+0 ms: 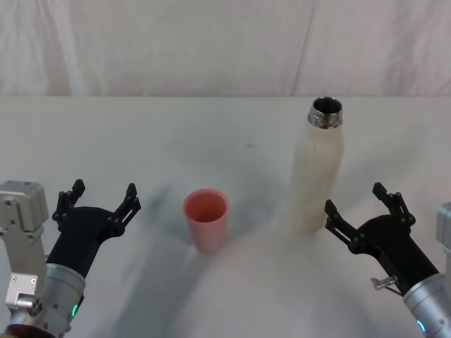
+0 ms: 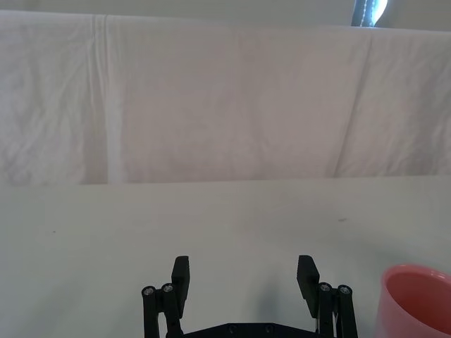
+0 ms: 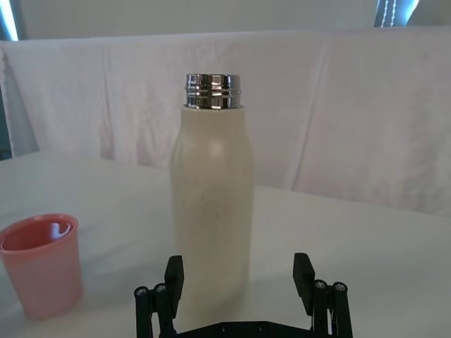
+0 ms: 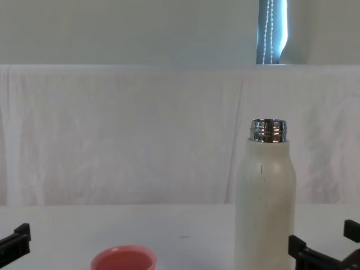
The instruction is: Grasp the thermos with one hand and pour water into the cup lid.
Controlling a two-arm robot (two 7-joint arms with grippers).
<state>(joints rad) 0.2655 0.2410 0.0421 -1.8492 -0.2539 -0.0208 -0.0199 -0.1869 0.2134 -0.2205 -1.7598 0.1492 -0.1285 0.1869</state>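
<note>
The cream-white thermos (image 1: 318, 169) stands upright and uncapped right of centre on the table, its steel neck shining (image 3: 213, 91) (image 4: 265, 197). The salmon-pink cup lid (image 1: 206, 220) stands upright to its left (image 3: 40, 264) (image 2: 417, 299) (image 4: 124, 260). My right gripper (image 1: 358, 205) is open just right of the thermos base, near it but not touching; from the wrist its fingers (image 3: 174, 274) frame the bottle's lower body. My left gripper (image 1: 100, 196) is open at the left, well apart from the cup lid, nothing between its fingers (image 2: 181, 274).
The table (image 1: 225, 134) has a bare white top, and a white draped backdrop (image 4: 124, 135) runs along its far edge. A small dark speck (image 1: 249, 146) marks the table top behind the cup lid.
</note>
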